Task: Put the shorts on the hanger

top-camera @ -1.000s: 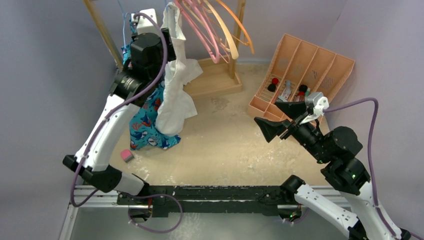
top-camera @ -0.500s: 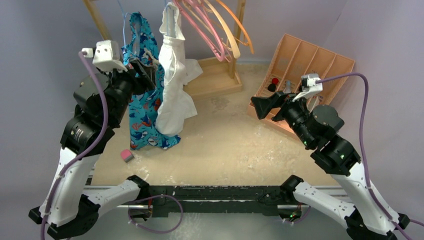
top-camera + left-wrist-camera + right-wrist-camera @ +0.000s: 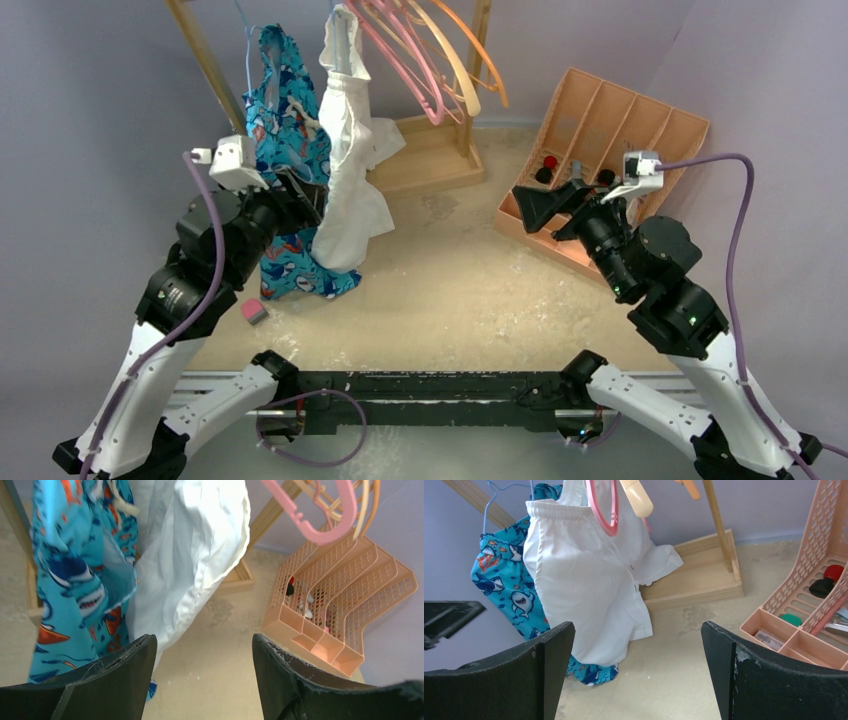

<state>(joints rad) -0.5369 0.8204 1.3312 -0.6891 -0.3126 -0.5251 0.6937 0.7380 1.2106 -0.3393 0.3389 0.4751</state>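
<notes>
Since a second ago the left arm [image 3: 190, 290] has dropped back from the rack toward the near left, leaving the shorts [image 3: 345, 170] hanging, and the right arm [image 3: 650, 270] has kept its gripper by the tray. Largest in view is the sandy worktop [image 3: 450, 290], with a wooden rack [image 3: 440, 150] standing at its far side. From the rack's bar the white shorts hang full length, waistband up, their lower edge reaching down near the worktop; which hanger carries them I cannot tell. Touching them on the left hangs a blue shark garment [image 3: 285, 200], on a thin light-blue hanger [image 3: 491, 500] whose hook shows above it in the right wrist view. To the right of the shorts, pink hangers [image 3: 400, 60] and an orange hanger [image 3: 470, 50] crowd the bar. A peach tray [image 3: 610, 140] lies tilted at the far right, with small items in its compartments. The left gripper [image 3: 202, 680] sits just before the two garments with its fingers spread and nothing between them. The right gripper [image 3: 639, 665] hovers by the tray's near corner, fingers spread wide and empty. A small pink block [image 3: 253, 312] lies on the worktop by the left arm.
</notes>
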